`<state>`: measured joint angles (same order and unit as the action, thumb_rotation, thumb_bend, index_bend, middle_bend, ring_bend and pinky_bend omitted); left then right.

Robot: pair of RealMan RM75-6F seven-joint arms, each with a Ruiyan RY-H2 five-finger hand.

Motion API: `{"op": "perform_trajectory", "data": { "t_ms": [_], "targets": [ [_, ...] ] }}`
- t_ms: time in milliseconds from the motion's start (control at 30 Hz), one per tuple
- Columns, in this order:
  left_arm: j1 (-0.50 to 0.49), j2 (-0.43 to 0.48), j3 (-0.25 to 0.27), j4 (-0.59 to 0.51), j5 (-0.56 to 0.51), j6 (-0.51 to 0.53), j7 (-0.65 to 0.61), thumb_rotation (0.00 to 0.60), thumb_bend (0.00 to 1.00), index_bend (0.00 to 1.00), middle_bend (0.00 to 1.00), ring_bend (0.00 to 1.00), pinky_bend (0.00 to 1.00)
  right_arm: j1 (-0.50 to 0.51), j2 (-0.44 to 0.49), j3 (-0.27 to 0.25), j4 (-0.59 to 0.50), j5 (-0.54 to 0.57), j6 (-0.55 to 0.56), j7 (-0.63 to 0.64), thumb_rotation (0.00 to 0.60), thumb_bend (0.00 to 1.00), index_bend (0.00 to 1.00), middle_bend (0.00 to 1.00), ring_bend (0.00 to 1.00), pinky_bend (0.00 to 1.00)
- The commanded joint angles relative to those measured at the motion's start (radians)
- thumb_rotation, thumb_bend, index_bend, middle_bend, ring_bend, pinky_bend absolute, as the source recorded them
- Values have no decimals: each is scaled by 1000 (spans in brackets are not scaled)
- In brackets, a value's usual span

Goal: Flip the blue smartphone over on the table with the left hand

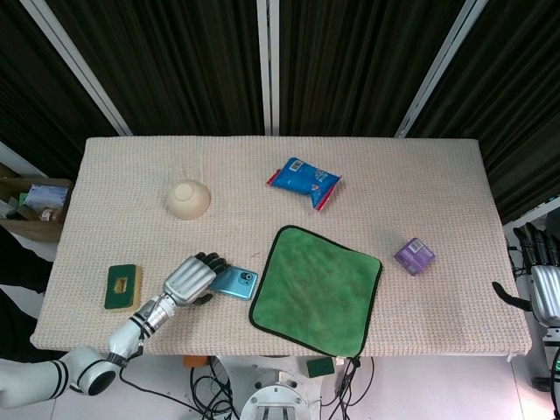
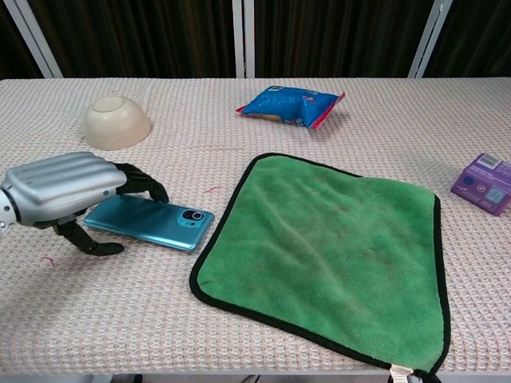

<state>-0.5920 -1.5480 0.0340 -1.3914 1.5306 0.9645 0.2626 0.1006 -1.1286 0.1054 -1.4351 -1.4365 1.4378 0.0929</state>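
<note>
The blue smartphone [image 2: 160, 220] lies flat on the table with its camera side up, just left of the green cloth. My left hand [image 2: 64, 191] arches over the phone's left end, with its dark fingers [image 2: 144, 182] curled down at the far edge and its thumb [image 2: 84, 239] at the near edge. Whether they press on the phone is unclear. In the head view the same left hand [image 1: 191, 280] covers part of the phone [image 1: 238, 282]. My right hand [image 1: 544, 278] hangs off the table's right side, fingers apart, holding nothing.
A green cloth [image 2: 327, 247] lies right beside the phone. An upturned cream bowl [image 2: 116, 122] sits behind my left hand. A blue snack bag [image 2: 289, 105] is at the back centre, a purple box [image 2: 485, 183] at the right, and a green sponge [image 1: 122, 286] at the left edge.
</note>
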Motion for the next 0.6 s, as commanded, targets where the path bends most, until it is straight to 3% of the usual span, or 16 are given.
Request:
{"op": "perform_trajectory", "data": {
  "t_ms": [33, 333, 433, 600],
  "targets": [
    [-5, 0, -4, -2, -5, -4, 4, 600, 188, 214, 273, 181, 329, 0, -2, -1, 3, 0, -2, 2, 600, 224, 0, 0, 0, 0],
    [-30, -56, -20, 80, 4, -6, -51, 600, 231, 223, 312, 202, 362, -1, -11, -5, 24, 6, -11, 17, 600, 224, 0, 0, 0, 0],
    [-32, -79, -24, 120, 24, 22, -87, 600, 303, 260, 356, 242, 405, -1, -10, -5, 27, 8, -15, 19, 600, 224, 0, 0, 0, 0],
    [-29, -95, -20, 158, 61, 78, -155, 600, 515, 356, 418, 296, 457, 1, -7, -4, 28, 11, -20, 21, 600, 224, 0, 0, 0, 0]
  ]
}}
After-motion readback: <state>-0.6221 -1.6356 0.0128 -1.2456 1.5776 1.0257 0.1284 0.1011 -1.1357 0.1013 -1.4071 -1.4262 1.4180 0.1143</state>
